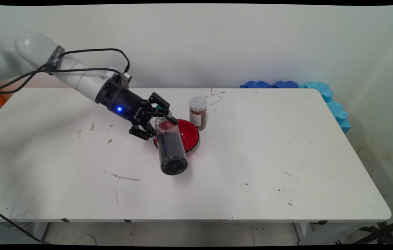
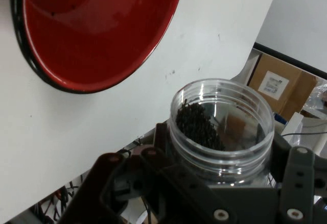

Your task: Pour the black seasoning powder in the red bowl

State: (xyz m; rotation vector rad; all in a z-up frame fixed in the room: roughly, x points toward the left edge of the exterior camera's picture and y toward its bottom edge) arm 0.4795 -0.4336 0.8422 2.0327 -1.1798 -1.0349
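Main view: pincer point(image 1: 160, 119) clamps tilted jar point(image 1: 171, 148) over red bowl point(image 1: 190, 133).

Gripper point(image 2: 219, 183) clamps open jar point(image 2: 220, 127) nr red bowl point(image 2: 97, 30).

Clear jar point(image 1: 171, 147) of black grains, open-mouthed, tilted, gripped above red bowl point(image 1: 189, 133).
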